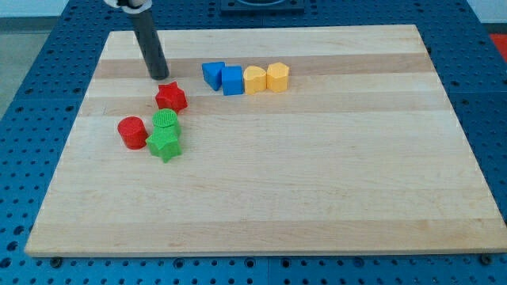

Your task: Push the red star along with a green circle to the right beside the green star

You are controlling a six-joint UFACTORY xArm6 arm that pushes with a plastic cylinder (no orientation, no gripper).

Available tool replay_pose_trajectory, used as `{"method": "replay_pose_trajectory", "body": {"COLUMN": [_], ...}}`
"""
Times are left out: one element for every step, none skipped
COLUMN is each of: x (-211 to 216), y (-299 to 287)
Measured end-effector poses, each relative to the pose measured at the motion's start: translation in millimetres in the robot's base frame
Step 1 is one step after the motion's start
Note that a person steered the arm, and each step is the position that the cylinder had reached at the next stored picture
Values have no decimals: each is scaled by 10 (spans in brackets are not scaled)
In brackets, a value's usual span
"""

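My tip (161,77), the lower end of the dark rod, rests on the light wooden board (317,182) just up and to the view's left of the red star-shaped block (171,97), close but w/ a sliver of board between them, so not touching yet. No gripper on this rig, so nothing is held or clamped; the rod only pushes.

The green ribbed circular block (166,121) sits just below the red star and is touching the green star-shaped block (165,144) at its lower edge. A red cylinder block (132,131) stands just to the view's left of that pair, right up against the green star. Toward the view's top, 4 blocks form a row: 2 blue blocks (223,77) then 2 yellow blocks (266,78); exact shapes hard to tell.

Step in hand, I judge: approach done, push not begun. Next move needs the tip behind the red star's left side, then a push carrying it and the green circle rightward, w/out knocking the green star away
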State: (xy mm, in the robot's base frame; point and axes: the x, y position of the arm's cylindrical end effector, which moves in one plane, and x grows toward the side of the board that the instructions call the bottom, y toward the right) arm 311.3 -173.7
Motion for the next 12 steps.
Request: {"method": "replay_pose_trajectory", "body": {"x": [-44,228,487,586,729,826,1150,1158,1279,1369,1369,1458], "y": [33,33,33,33,33,28,25,25,203,434,436,436]}}
